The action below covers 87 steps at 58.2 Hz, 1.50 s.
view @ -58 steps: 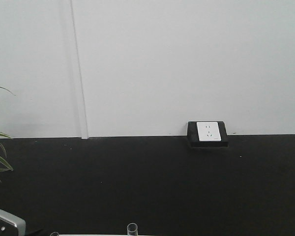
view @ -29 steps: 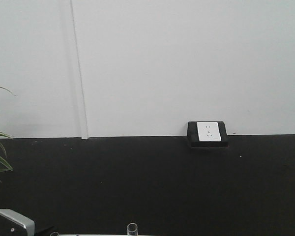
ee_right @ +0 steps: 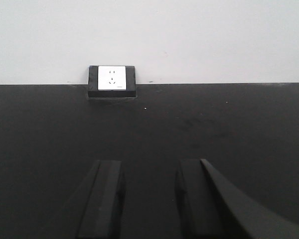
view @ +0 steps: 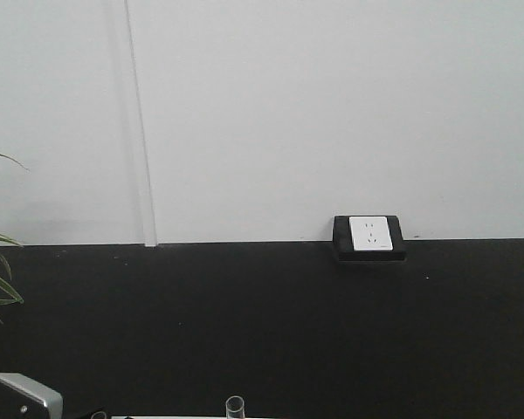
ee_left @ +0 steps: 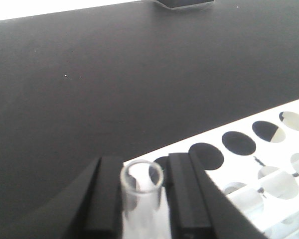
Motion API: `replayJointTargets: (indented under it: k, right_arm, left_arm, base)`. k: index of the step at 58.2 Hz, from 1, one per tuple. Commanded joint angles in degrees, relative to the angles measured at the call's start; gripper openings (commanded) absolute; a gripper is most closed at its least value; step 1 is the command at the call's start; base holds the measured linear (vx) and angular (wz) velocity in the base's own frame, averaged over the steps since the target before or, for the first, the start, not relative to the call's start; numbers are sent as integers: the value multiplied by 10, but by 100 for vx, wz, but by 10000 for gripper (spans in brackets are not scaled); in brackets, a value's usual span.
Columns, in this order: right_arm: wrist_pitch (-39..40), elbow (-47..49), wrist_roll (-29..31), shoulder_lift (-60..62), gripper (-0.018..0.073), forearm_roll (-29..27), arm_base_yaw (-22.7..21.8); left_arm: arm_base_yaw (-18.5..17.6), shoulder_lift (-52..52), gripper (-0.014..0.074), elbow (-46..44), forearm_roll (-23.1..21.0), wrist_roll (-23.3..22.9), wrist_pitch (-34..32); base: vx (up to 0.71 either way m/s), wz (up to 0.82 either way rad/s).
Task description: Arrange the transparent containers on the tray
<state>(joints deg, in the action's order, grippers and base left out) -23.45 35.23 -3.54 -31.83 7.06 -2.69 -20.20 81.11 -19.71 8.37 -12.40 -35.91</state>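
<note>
Heads up: the glass tube (ee_left: pixel 142 199) stands upright between the fingers of your left gripper (ee_left: pixel 145 164), can't tell if it's clamped, so lifting could drop it or snag the rack (ee_left: pixel 241 167) just right of it; your right gripper (ee_right: pixel 149 167) is open, empty.

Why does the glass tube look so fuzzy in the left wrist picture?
Left wrist view: the glass tube sits very near the lens, probably why it's soft; the white rack glares bright. Front view: the wall socket looks sharper.
</note>
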Motion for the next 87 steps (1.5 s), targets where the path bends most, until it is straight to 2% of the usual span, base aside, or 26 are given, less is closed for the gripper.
replayJointTargets:
  k: [1,9,22,41,50,57,62,68,74,80,87]
  right_arm:
    - [46,18,5,-5,351,8,-1]
    - [46,18,5,-5,351,8,-1]
    - [48,18,5,-5,351,8,-1]
    - [72,18,5,-5,351,8,-1]
    - [86,18,5,-5,351,8,-1]
    - [96,18,5,-5,351,7,-1]
    - [104,18,5,-5,351,7,-1]
    - [106,18,5,-5,351,0,-1]
    - [121,18,5,-5,351,-33,-1]
    - [153,18,12,-5,351,-98,0]
    - [135,18,75,-13,355,-175,0]
  left_arm:
    - [-4,-12,269,-10,-4,-4,-39]
    - [-4,-12,192,-10,-4,-1,-39]
    - [-4,-29,92,-13,-4,37,-41]
    - [-4,-133,75,-16,-4,37,-32]
    - [-4,-183,75,-66,-3,38,41]
    - [-4,-213,76,-141,-4,73,121]
    - [-4,-228,76,-192,-5,76,176]
    - [-4,-244,76,-227,-5,76,205]
    - [-3,-269,76,-226,-11,76,210]
    - [-3,-297,76,-226,-23,76,251]
    - [-3,-330,77,-226,-25,77,291]
  base:
    - [0,0]
    - [0,0]
    - [0,0]
    - [0,0]
    - [0,0]
    - [0,0]
    - [0,0]
    - [0,0]
    - [0,0]
    - [0,0]
    - [0,0]
